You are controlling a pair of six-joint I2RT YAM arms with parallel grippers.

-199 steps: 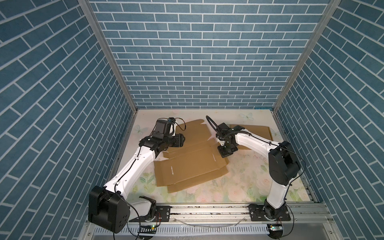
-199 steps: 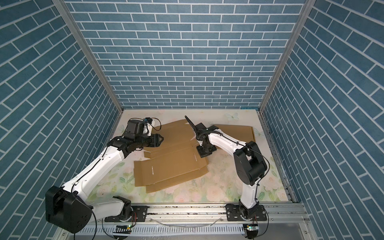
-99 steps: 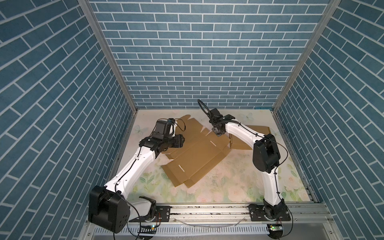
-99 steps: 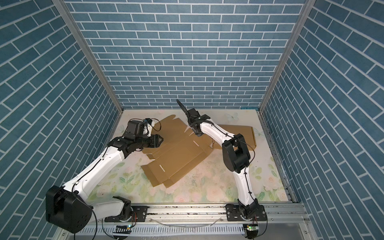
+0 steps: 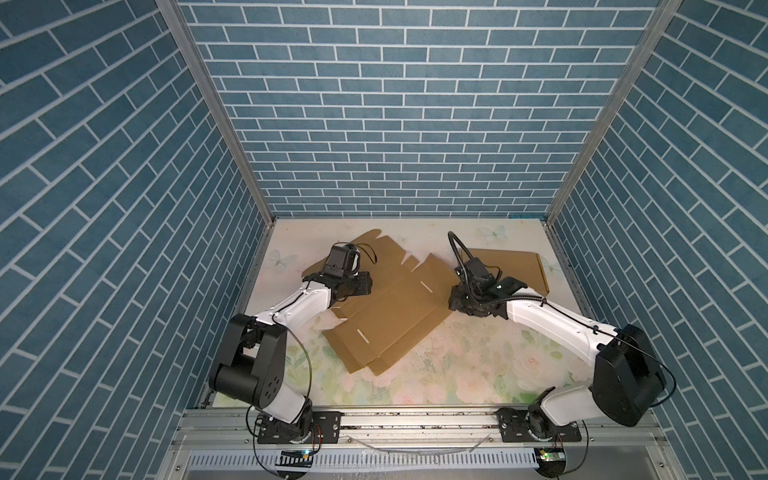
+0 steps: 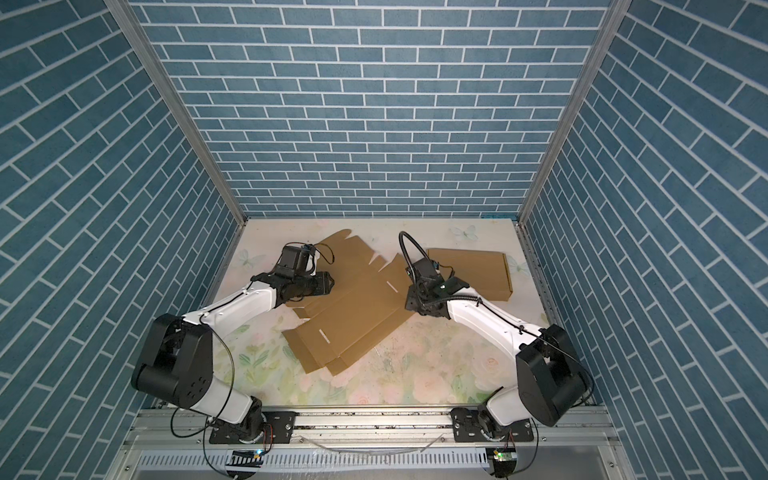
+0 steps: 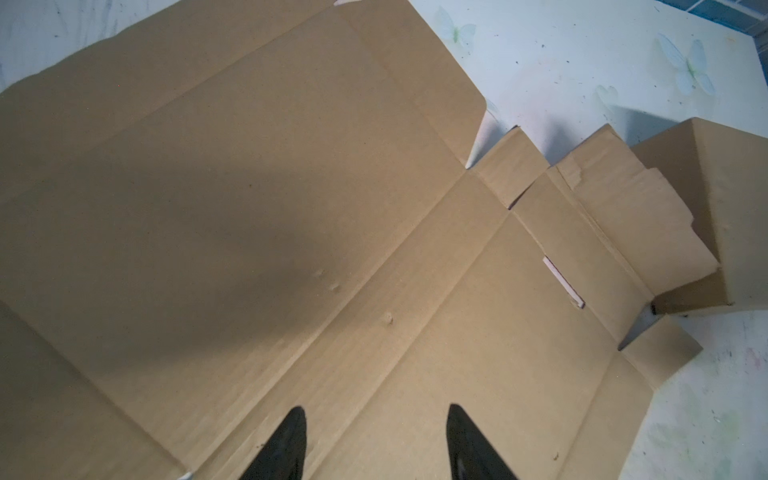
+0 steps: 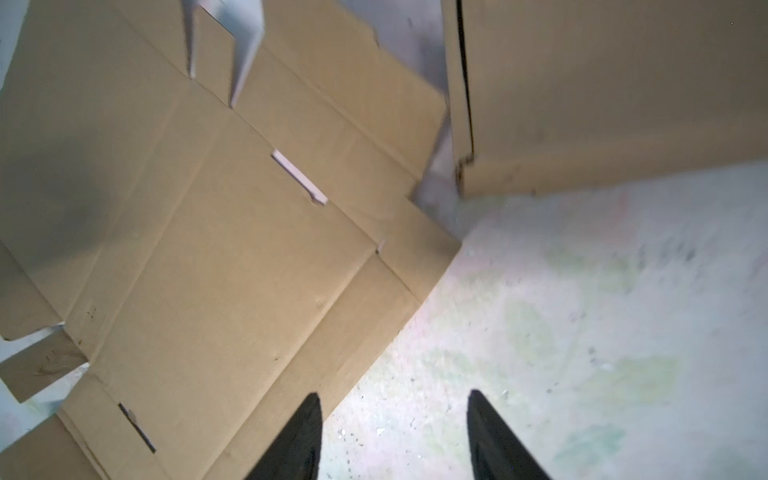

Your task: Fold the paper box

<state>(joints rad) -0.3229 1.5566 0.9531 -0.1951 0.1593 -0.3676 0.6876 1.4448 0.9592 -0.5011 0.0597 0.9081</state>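
Two grippers, both empty. Shows right gripper (image 8: 394,395) just released: jaws apart, hovering at right edge of blank (image 5: 386,316), half over table (image 5: 457,365). Leaves blank flat mid-table, newly swung diagonal, corner near folded box (image 5: 511,266) at far right. Keeps left gripper (image 7: 374,409) open, gripping nothing, above blank's far-left panel. Suggests repositioning done; no flap raised yet, folding itself ahead.

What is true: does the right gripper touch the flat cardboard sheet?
No. In the right wrist view the right gripper stands open, one fingertip over the edge of the flat cardboard sheet; it hovers clear of the sheet.
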